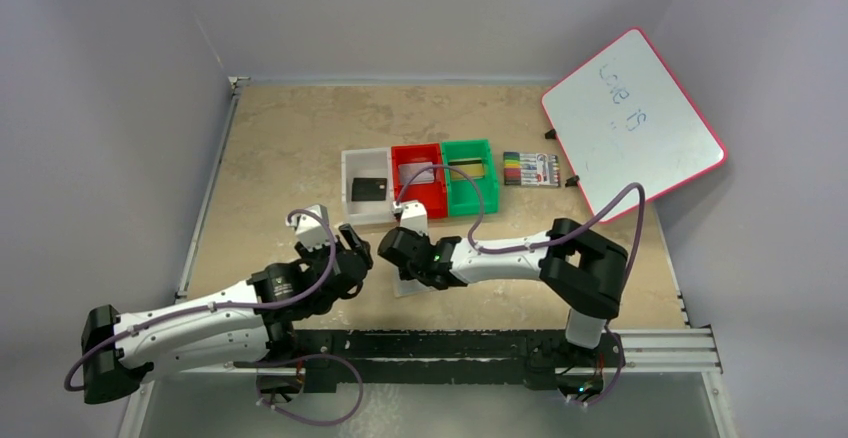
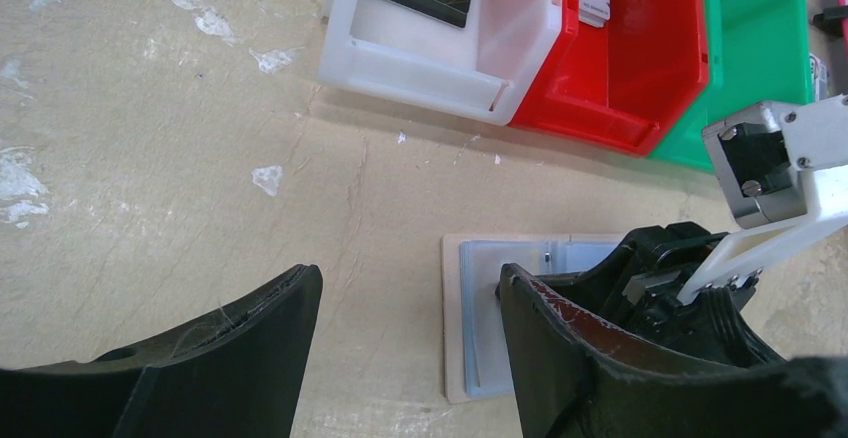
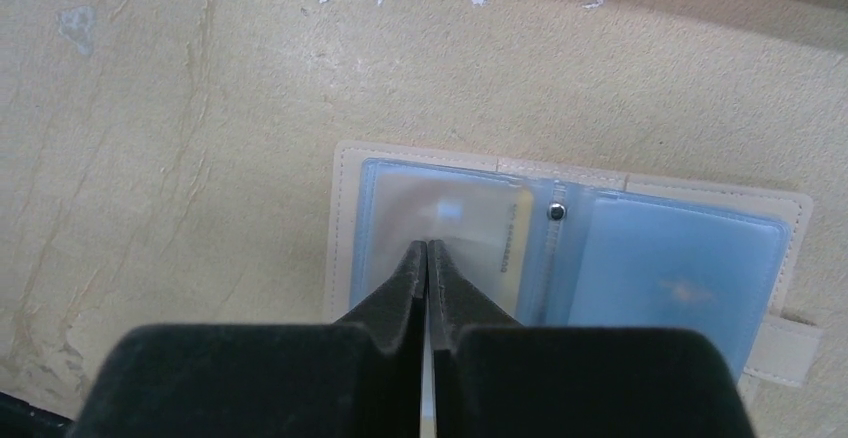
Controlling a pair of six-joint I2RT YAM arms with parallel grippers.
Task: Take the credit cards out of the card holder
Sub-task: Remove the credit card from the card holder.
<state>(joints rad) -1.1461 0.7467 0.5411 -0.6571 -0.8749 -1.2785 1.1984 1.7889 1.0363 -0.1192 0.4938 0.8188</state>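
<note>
We find the card holder point(image 3: 640, 258), a small flat tan folding wallet, lying open on the mottled beige tabletop point(image 1: 280, 138). Its two light-blue clear pockets face up and a little snap tab point(image 3: 790, 350) sticks out at one end. A pale card point(image 3: 470, 223) sits inside the pocket farther from that tab. The right gripper point(image 3: 428, 256) stands directly over that pocket of the holder, its black fingers pressed tight together with the tips down at the plastic. We cannot tell whether they pinch anything. The left gripper point(image 2: 405, 353) hangs just beside the holder with its jaws spread wide and nothing between them, one finger over the holder's edge. Beyond the holder, away from the arm bases, three small plastic bins touch in a row. The white bin point(image 1: 368, 213) holds a black card point(image 1: 369, 189), the red bin point(image 1: 415, 152) a white card point(image 1: 417, 172), and the green bin point(image 1: 472, 203) a gold card point(image 1: 466, 168). Farther from the holder, past the green bin, lie a striped pack of coloured markers point(image 1: 531, 169) and a tilted, pink-rimmed whiteboard point(image 1: 632, 123).
</note>
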